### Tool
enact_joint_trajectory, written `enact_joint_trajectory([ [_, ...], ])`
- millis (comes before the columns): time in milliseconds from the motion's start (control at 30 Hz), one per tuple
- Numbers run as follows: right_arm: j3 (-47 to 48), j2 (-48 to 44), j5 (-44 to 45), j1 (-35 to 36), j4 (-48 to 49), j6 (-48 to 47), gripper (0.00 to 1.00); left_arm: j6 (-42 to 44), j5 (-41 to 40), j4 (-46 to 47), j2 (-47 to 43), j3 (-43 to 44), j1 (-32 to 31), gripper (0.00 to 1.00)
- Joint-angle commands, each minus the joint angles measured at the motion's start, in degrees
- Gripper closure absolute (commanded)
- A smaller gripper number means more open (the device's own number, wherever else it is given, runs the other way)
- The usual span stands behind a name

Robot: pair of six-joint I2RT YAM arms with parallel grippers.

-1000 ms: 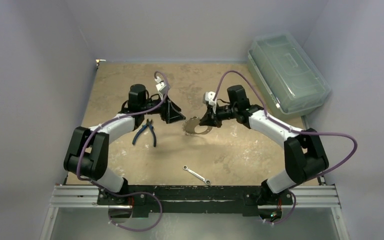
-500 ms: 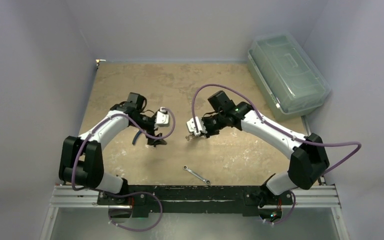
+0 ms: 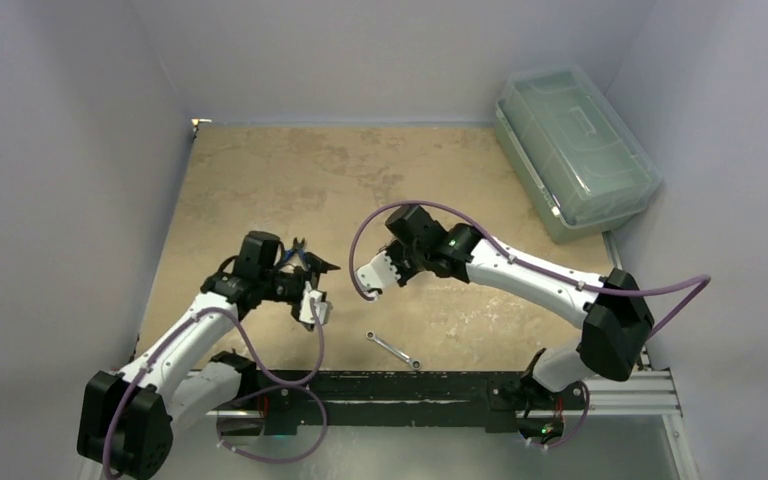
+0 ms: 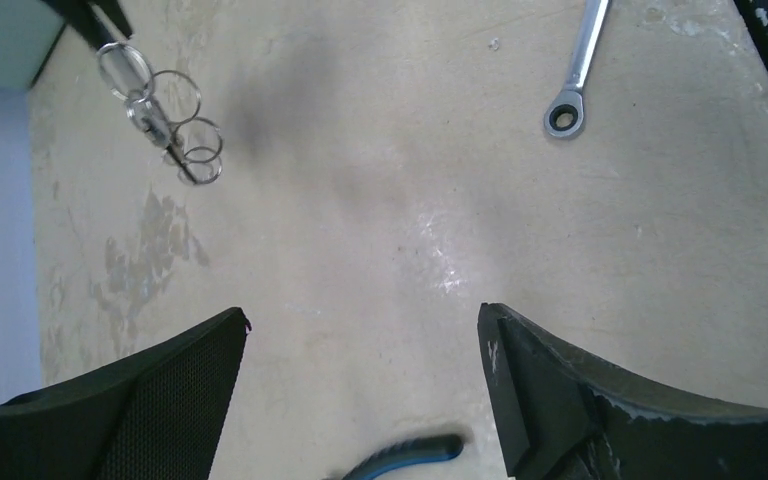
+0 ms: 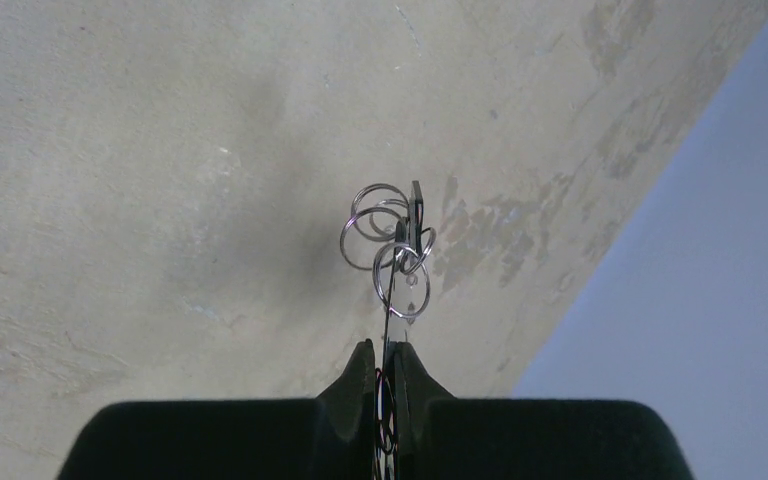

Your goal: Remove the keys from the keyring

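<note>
The keyring (image 5: 388, 243) is a cluster of linked silvery wire rings hanging above the table. My right gripper (image 5: 385, 350) is shut on one ring, seen edge-on between its fingertips. A thin dark flat piece (image 5: 417, 206) sticks up among the rings; I cannot tell whether it is one of the keys. In the left wrist view the same rings (image 4: 165, 120) hang at the top left, well away from my left gripper (image 4: 365, 315). That gripper is open and holds nothing, low over the bare table.
The blue handle of the pliers (image 4: 410, 452) lies just below the left fingers. A silver wrench (image 3: 393, 350) lies near the front edge. A clear lidded bin (image 3: 572, 145) stands at the back right. Walls close in both sides.
Both arms have swung toward the near edge. The right gripper turned with the rings almost on the spot. The left gripper opened wider and dropped low beside the pliers.
</note>
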Motion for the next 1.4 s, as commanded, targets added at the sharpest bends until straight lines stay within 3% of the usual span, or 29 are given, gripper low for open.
enact_joint_trajectory([
  [0, 0.41, -3.29, 9.66, 1.12, 4.82, -1.60, 1.00, -13.52, -1.50, 28.74, -1.21, -6.79, -4.64, 0.16],
  [67, -1.68, -4.67, 11.89, 1.22, 9.01, -0.72, 1.00, -21.34, -4.49, 40.49, -0.79, -9.97, -6.97, 0.18],
  [167, -9.42, -8.77, 16.07, 1.99, 17.55, -3.63, 1.00, -23.77, -6.75, 45.49, 0.83, -11.24, -9.92, 0.20],
  [267, -23.61, -14.02, 22.24, 3.07, 36.28, -22.35, 1.00, -24.59, -8.80, 52.61, 2.17, -12.87, -11.77, 0.20],
  [333, -21.98, -16.19, 18.90, 3.18, 31.07, -19.72, 1.00, -26.09, -9.19, 54.31, 3.75, -12.50, -11.98, 0.18],
  [400, -14.24, -14.61, 16.87, 3.58, 20.74, -9.14, 1.00, -29.04, -9.52, 57.61, 5.06, -12.46, -12.45, 0.17],
  [467, -9.06, -13.03, 14.45, 3.56, 17.55, -1.06, 1.00, -31.06, -9.30, 60.25, 5.73, -12.85, -13.52, 0.17],
  [600, -9.50, -15.93, 11.86, 3.25, 21.66, 3.33, 1.00, -39.24, -9.48, 63.36, 7.21, -12.31, -16.33, 0.17],
  [900, -8.65, -18.39, 6.37, 3.25, 22.87, 12.38, 1.00, -63.51, -18.17, 72.75, 6.68, -14.22, -18.00, 0.17],
  [1033, -11.42, -21.73, 4.87, 3.33, 25.22, 12.46, 1.00, -67.48, -16.22, 74.29, 6.55, -14.99, -19.28, 0.17],
  [1200, -14.58, -25.38, 3.48, 3.38, 28.78, 12.64, 1.00, -71.09, -19.27, 82.33, 8.42, -15.70, -21.94, 0.17],
  [1367, -15.41, -26.79, 2.81, 3.42, 29.81, 12.02, 1.00, -73.77, -20.23, 83.79, 8.94, -13.96, -23.96, 0.17],
])
